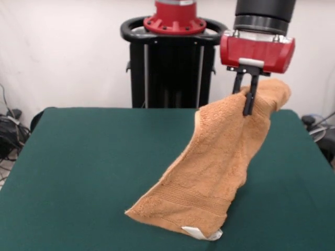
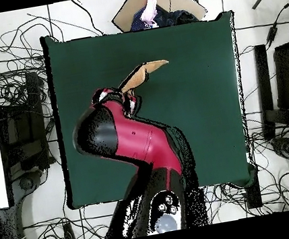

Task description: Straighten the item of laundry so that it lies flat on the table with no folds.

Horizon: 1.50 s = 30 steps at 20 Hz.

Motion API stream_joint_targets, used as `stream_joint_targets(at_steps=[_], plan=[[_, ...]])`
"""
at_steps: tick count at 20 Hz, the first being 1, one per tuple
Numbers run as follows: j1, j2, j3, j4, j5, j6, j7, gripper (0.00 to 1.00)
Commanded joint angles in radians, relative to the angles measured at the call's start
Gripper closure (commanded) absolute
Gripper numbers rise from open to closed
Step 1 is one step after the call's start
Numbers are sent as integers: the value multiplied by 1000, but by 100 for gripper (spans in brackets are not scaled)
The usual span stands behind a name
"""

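The orange-tan terry towel [image 1: 214, 162] hangs slanting from my gripper [image 1: 246, 99] down to the green table [image 1: 78, 172]. Its upper part, away from a corner, is pinched between my black fingers [image 1: 250, 97] at the upper right of the front view, well above the table. Its lower edge, with the woven band and the small white label [image 1: 196, 232], rests on the cloth near the table's front edge. The towel is stretched but creased along its length. In the overhead view only a narrow strip of towel [image 2: 145, 72] shows beyond the arm; the gripper is hidden under the arm [image 2: 134, 140].
The robot's black pedestal [image 1: 170, 68] stands behind the table's far edge. Cables [image 1: 9, 130] lie on the floor at the left of the table. In the overhead view a cardboard box [image 2: 155, 3] sits beyond the table's top edge.
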Motion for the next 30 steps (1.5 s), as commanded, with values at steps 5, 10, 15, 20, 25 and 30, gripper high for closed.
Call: stream_joint_targets(at_steps=[5, 10, 15, 20, 25, 30], plan=[[61, -4, 64, -69, 51, 193, 257, 100], [74, -9, 51, -104, 47, 246, 261, 100], [69, 9, 69, -128, 63, 233, 265, 100], [71, 12, 71, -131, 74, 219, 272, 100], [38, 5, 120, -62, 141, 176, 296, 100], [12, -21, 184, 26, 238, 142, 309, 100]])
